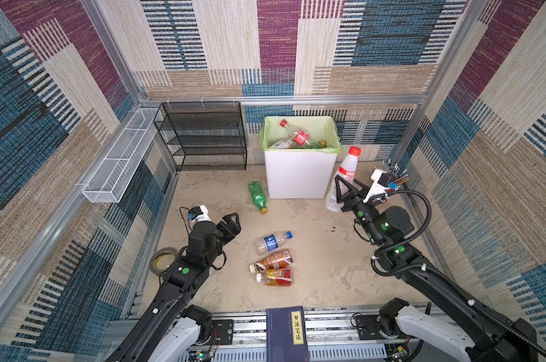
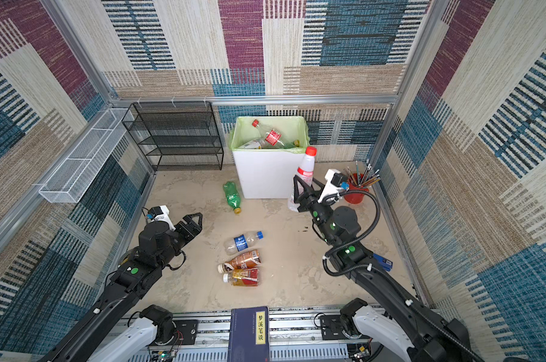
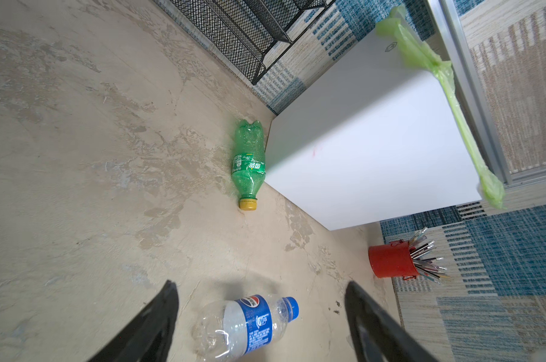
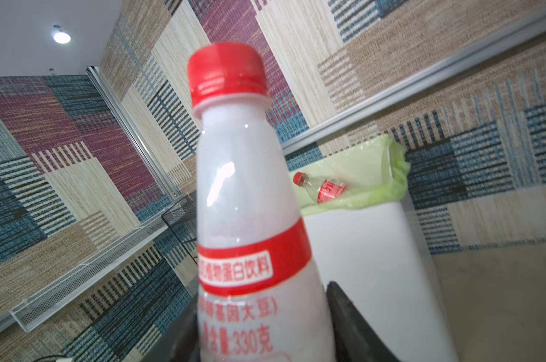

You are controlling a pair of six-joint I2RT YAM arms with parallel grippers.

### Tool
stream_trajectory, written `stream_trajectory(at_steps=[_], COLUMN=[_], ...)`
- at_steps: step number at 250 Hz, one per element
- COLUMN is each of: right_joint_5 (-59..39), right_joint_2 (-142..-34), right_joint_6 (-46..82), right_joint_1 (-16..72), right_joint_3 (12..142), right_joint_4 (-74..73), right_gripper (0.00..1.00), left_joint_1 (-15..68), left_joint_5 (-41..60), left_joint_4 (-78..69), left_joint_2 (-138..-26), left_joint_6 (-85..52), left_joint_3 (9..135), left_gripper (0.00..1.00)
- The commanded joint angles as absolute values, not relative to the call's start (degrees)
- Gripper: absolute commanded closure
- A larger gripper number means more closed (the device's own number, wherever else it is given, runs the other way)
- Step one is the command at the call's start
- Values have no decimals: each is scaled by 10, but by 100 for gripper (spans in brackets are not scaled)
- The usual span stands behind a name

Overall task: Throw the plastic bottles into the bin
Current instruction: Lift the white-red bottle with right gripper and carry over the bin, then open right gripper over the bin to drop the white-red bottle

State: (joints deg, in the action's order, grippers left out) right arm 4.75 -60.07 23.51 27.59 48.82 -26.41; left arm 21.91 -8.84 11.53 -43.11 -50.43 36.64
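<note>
Your right jaws pinch the white red-capped bottle (image 1: 346,169) low on its body, cap up and tilted, at the bin's (image 1: 299,178) 4 o'clock. Your left jaws stand spread and empty at the worktop's (image 1: 328,275) 9 o'clock. A green bottle (image 1: 257,197) lies at the bin's 8 o'clock. A blue-labelled bottle (image 1: 271,242), a brown bottle (image 1: 274,260) and an amber bottle (image 1: 278,277) lie mid-worktop. A red-labelled bottle (image 1: 298,135) lies inside the bin.

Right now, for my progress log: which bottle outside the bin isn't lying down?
The white bottle with the red cap, cap-up in the right pincer; the green bottle, blue-label bottle and amber bottles lie flat.
</note>
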Motion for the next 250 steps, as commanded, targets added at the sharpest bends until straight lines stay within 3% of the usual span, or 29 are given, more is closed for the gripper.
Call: stream_trajectory(at_steps=[1, 27, 77, 85, 129, 176, 220, 250], right_joint_5=[-22, -59, -50, -57, -46, -51, -26, -25], right_joint_2=[-725, -925, -1296, -1277, -1107, -1052, -916, -872], right_joint_6=[192, 204, 230, 242, 193, 141, 121, 121], right_joint_1=[245, 207, 196, 192, 191, 177, 176, 174], right_joint_3=[657, 973, 1707, 1676, 1421, 1397, 1138, 1058], right_joint_4=[-297, -189, 76, 54, -91, 55, 14, 46], right_gripper=[41, 36, 8, 0, 1, 0, 0, 1], left_joint_1=[219, 219, 219, 219, 219, 219, 219, 218], left_joint_5=[-98, -103, -125, -130, -152, -155, -147, -143], left_joint_4=[119, 117, 116, 117, 121, 117, 100, 93], left_joint_2=[-427, -426, -410, -404, -385, -386, -402, -411], left_joint_6=[-488, -488, -486, -486, -486, -492, -500, -503], left_joint_3=[377, 380, 383, 381, 370, 360, 349, 348], left_gripper=[16, 16, 16, 16, 15, 15, 15, 15])
